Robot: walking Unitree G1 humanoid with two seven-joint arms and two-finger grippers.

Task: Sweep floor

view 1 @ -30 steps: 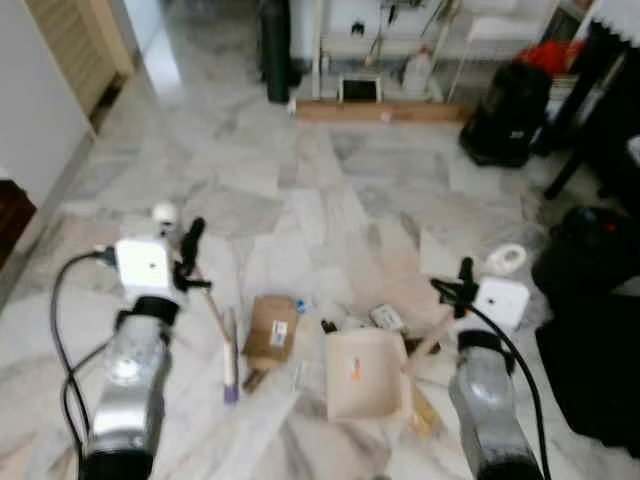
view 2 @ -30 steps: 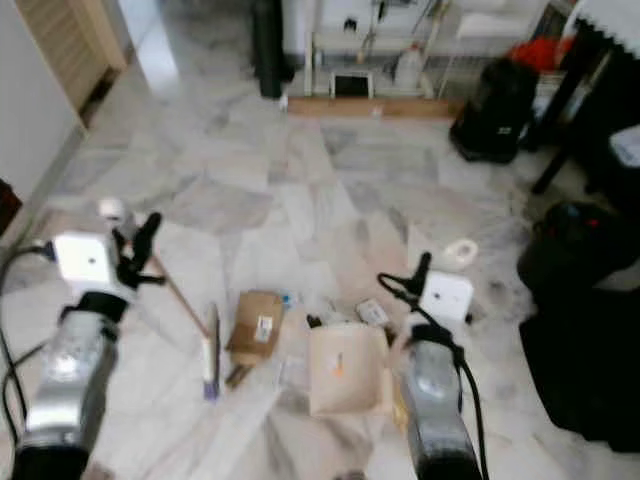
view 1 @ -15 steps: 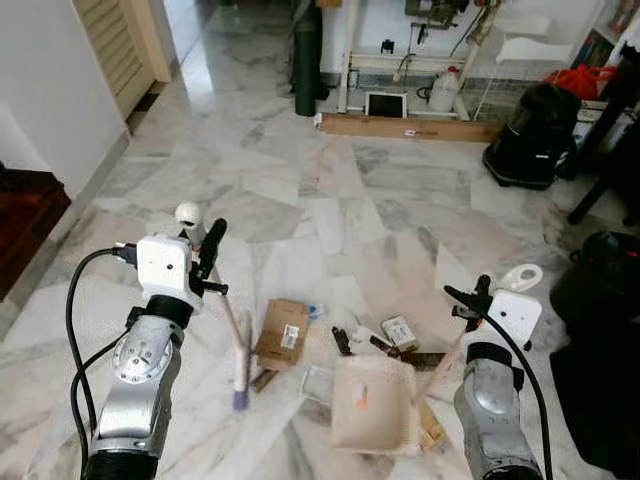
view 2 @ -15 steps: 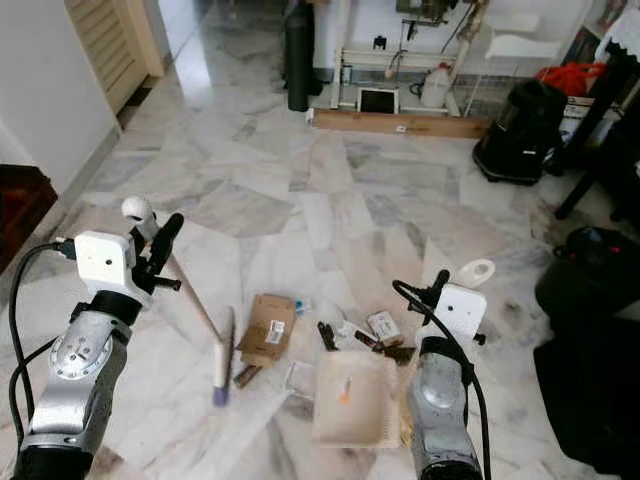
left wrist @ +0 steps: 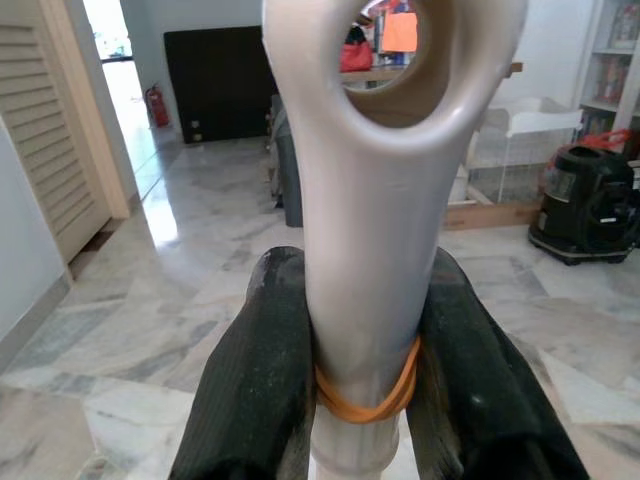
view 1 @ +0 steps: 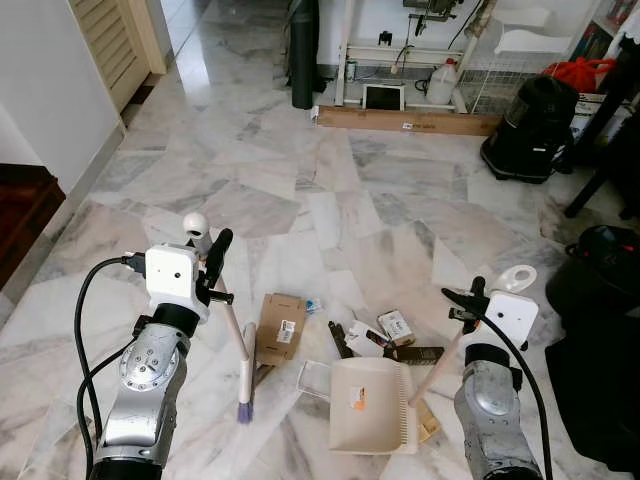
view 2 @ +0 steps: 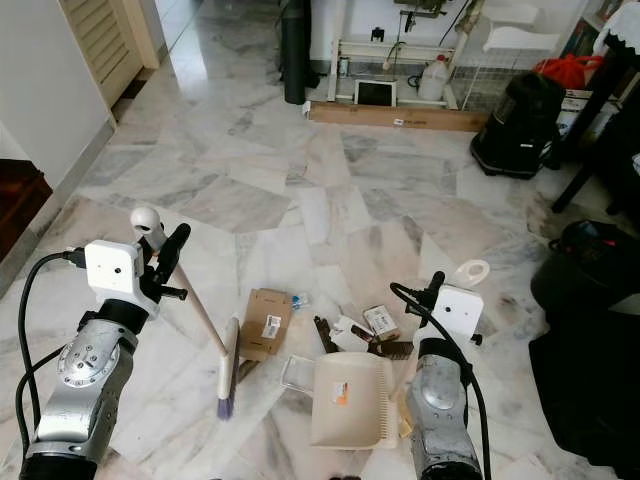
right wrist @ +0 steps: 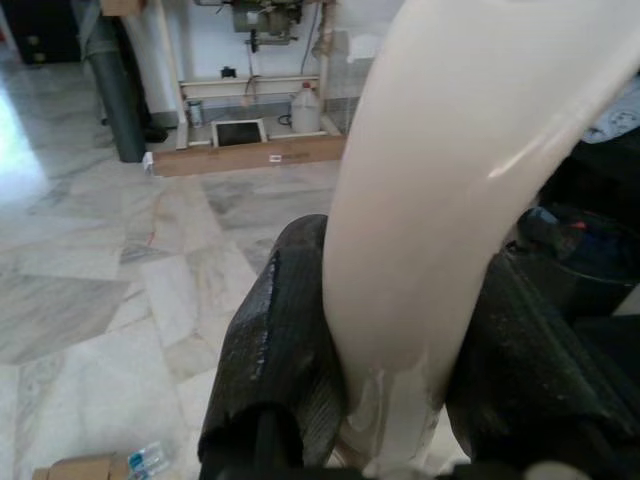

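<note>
Looking down from the head camera: left gripper (view 1: 214,262) clamps the broom (view 1: 236,345) handle, its shaft slanting to bristles on the floor left of the cardboard box (view 1: 281,325). Right gripper (view 1: 463,303) grips the dustpan (view 1: 368,405) handle, pan flat, mouth facing the litter (view 1: 385,333). Left wrist: black fingers (left wrist: 262,370) pinch the pale handle. Right wrist: same squeeze. Litter lies between brush and pan, so the sweep should run rightward, I reckon.
</note>
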